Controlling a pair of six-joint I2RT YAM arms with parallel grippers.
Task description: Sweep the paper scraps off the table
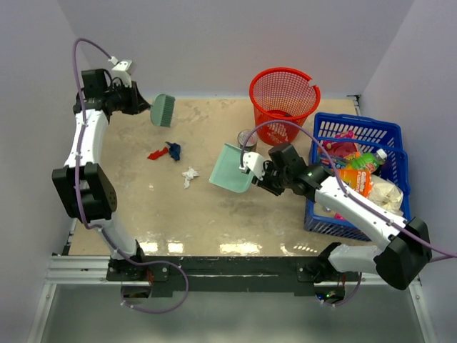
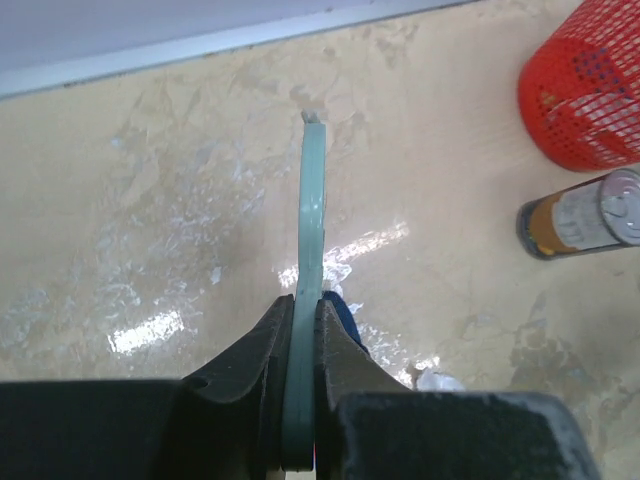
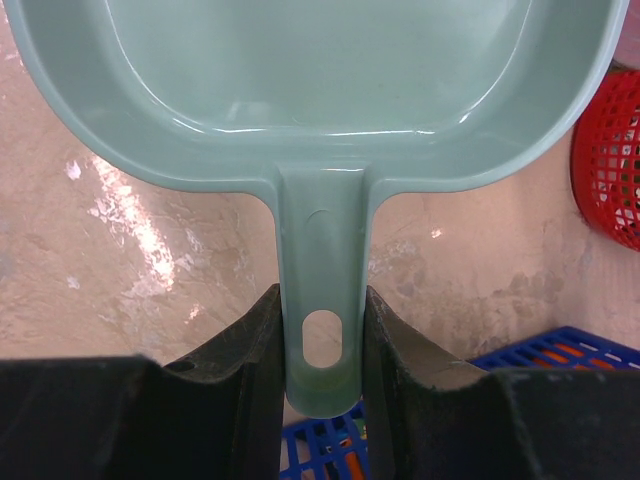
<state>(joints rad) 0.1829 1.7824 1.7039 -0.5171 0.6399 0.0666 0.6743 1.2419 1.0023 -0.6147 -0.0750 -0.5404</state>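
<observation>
A red paper scrap (image 1: 157, 153), a dark blue one (image 1: 174, 150) and a white one (image 1: 189, 175) lie on the beige table (image 1: 143, 207), left of centre. My left gripper (image 1: 147, 108) is at the far left, shut on the handle of a green brush (image 1: 163, 110) held above the table. The left wrist view shows the brush (image 2: 312, 210) edge-on between the fingers (image 2: 262, 345), with the blue scrap (image 2: 343, 308) and the white scrap (image 2: 440, 380) below. My right gripper (image 1: 253, 172) is shut on the handle of a pale green dustpan (image 1: 231, 169), which fills the right wrist view (image 3: 320, 90).
A tin can (image 1: 246, 139) stands beside a red mesh basket (image 1: 284, 98) at the back. A blue crate (image 1: 389, 139) of packaged goods sits at the right. Lilac walls close in the table. The can (image 2: 580, 215) and basket (image 2: 585, 90) also show in the left wrist view.
</observation>
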